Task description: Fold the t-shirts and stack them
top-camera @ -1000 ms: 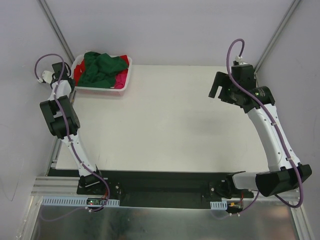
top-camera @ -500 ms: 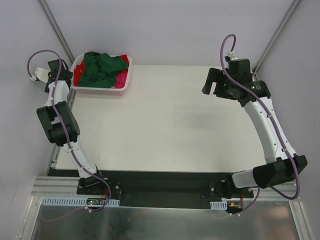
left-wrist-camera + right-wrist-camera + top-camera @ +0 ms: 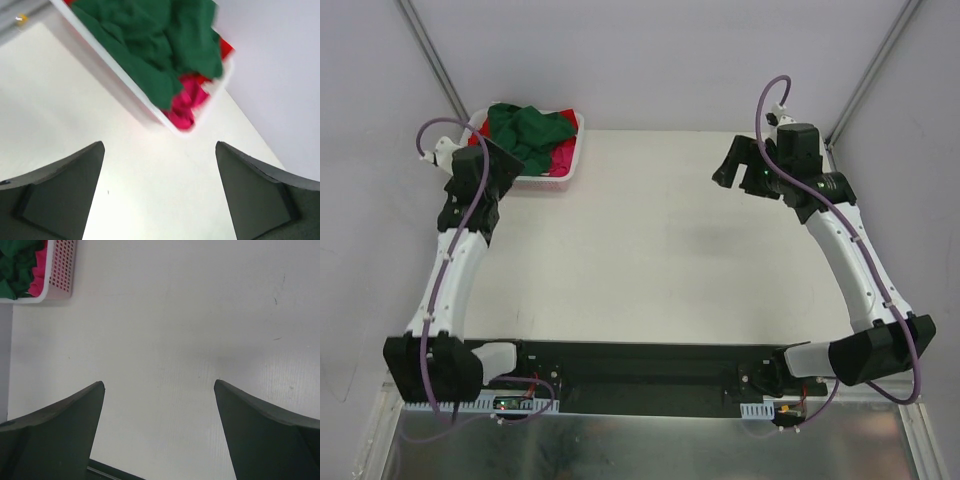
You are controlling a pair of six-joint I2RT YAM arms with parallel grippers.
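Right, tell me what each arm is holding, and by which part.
Nothing is held. The left gripper and right gripper are open and empty; the t-shirts lie heaped in the mesh basket.

Robot lab cell: 2 bolted arms [image 3: 851, 250], white table [image 3: 650, 250], plain grey walls [image 3: 650, 60].

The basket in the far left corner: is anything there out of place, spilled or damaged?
Nothing looks spilled or damaged. The green t-shirt lies crumpled on top in the white basket, with the pink t-shirt and the red t-shirt bunched beside it. None lies on the table.
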